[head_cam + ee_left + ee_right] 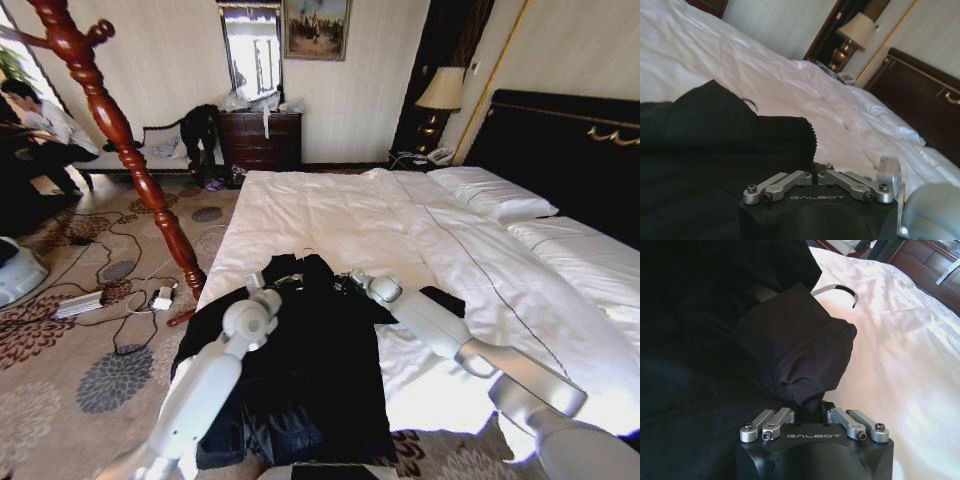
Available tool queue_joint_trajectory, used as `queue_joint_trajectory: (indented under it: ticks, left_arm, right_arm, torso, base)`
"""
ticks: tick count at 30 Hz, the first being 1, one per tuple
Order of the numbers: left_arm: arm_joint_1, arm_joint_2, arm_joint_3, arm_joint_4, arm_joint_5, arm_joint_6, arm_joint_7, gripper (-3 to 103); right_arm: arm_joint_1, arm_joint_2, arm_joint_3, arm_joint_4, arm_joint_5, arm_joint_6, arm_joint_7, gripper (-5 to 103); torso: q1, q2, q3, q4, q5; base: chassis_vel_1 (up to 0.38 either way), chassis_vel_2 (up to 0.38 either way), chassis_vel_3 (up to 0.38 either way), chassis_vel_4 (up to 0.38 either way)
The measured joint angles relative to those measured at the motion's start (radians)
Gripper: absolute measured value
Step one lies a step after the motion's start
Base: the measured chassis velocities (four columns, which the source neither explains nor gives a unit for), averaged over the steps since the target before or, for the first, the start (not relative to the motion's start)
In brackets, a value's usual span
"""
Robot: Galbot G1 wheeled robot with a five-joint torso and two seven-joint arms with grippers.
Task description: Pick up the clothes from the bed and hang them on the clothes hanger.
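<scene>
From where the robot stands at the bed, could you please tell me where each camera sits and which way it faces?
Head view: high on the robot, looking down over the bed at the black coat; both arms show, left gripper and right gripper at the collar; coat stand to the left.
Left wrist view: behind the left gripper, facing across the coat toward the headboard.
Right wrist view: behind the right gripper, shut on a coat fold.
All views share coat and white duvet.

Beside a dark wooden dresser (262, 140): striped pale wall (365, 90), framed painting (316, 27) above, unlit table lamp (441, 92) farther right, floral carpet (90, 330) in front.
</scene>
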Motion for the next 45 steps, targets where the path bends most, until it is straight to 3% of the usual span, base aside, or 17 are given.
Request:
queue_joint_trajectory:
  ticks: [12,20,23,25,27,28,32,33,35,37,40,42,45]
  left_arm:
    - [0.035,-0.054,0.076,0.087,0.061,-0.013,-0.002,0]
    - [0.101,-0.001,0.078,0.043,0.094,-0.043,0.010,0]
    - [0.132,0.032,0.042,-0.017,0.130,-0.086,0.037,16]
    - [0.143,0.052,0.032,-0.050,0.139,-0.094,0.043,16]
    - [0.166,0.113,0.009,-0.141,0.149,-0.099,0.059,27]
    - [0.166,0.113,0.009,-0.141,0.149,-0.099,0.059,27]
    - [0.162,0.200,-0.097,-0.210,0.091,-0.091,0.063,48]
    - [0.162,0.200,-0.097,-0.210,0.091,-0.091,0.063,48]
    - [0.109,0.222,-0.156,-0.146,0.063,-0.025,0.007,59]
    - [0.089,0.231,-0.171,-0.114,0.068,0.005,-0.005,59]
    - [0.036,0.265,-0.178,0.006,0.134,0.123,-0.042,76]
    - [0.032,0.268,-0.170,0.035,0.147,0.144,-0.046,81]
    - [0.023,0.259,-0.159,0.096,0.168,0.171,-0.052,97]
  right_arm:
    - [-0.022,0.009,0.008,0.015,0.039,0.002,0.022,22]
    - [-0.054,0.007,0.021,0.022,0.032,0.007,0.032,22]
    - [-0.065,0.008,0.025,0.020,0.022,0.007,0.034,22]
    - [-0.070,0.008,0.029,0.019,0.018,0.007,0.034,22]
    - [-0.079,0.006,0.038,0.020,0.013,0.007,0.034,22]
    - [-0.079,0.006,0.038,0.020,0.013,0.007,0.034,22]
    - [-0.085,0.003,0.049,0.014,0.002,0.012,0.031,22]
    - [-0.085,0.003,0.049,0.014,0.002,0.012,0.031,22]
    - [-0.087,0.004,0.051,0.012,-0.003,0.014,0.031,22]
    - [-0.088,0.004,0.052,0.013,-0.005,0.015,0.031,22]
    - [-0.092,0.005,0.053,0.016,-0.016,0.018,0.032,22]
    - [-0.093,0.006,0.053,0.019,-0.019,0.018,0.033,22]
    - [-0.095,0.002,0.052,0.030,-0.020,0.018,0.033,22]
  torso:
    - [0.000,0.000,0.000,0.0001,-0.0001]
    - [0.000,0.000,0.000,0.0005,-0.0001]
    - [0.000,0.000,0.000,0.0005,0.0000]
    - [0.000,0.000,0.000,0.0005,0.0003]
    - [0.000,0.000,0.000,0.0005,0.0001]
    - [0.000,0.000,0.000,0.0005,0.0001]
    - [0.000,0.000,0.000,0.0007,0.0000]
    - [0.000,0.000,0.000,0.0007,0.0000]
    - [0.000,0.000,0.000,0.0001,-0.0001]
    - [0.000,0.000,0.000,-0.0001,-0.0002]
    - [0.000,0.000,0.000,0.0000,-0.0002]
    - [0.000,0.000,0.000,0.0000,-0.0004]
    - [0.000,0.000,0.000,0.0000,-0.0003]
  base:
    - [0.000,0.000,0.000,0.000]
    - [0.000,0.000,0.000,0.000]
    - [0.000,0.000,0.000,0.000]
    - [0.000,0.000,0.000,0.000]
    - [0.000,0.000,0.000,0.000]
    - [0.000,0.000,0.000,0.000]
    - [0.000,0.000,0.000,0.000]
    - [0.000,0.000,0.000,0.000]
    - [0.000,0.000,0.000,0.000]
    - [0.000,0.000,0.000,0.000]
    - [0.000,0.000,0.000,0.000]
    - [0.000,0.000,0.000,0.000]
    - [0.000,0.000,0.000,0.000]
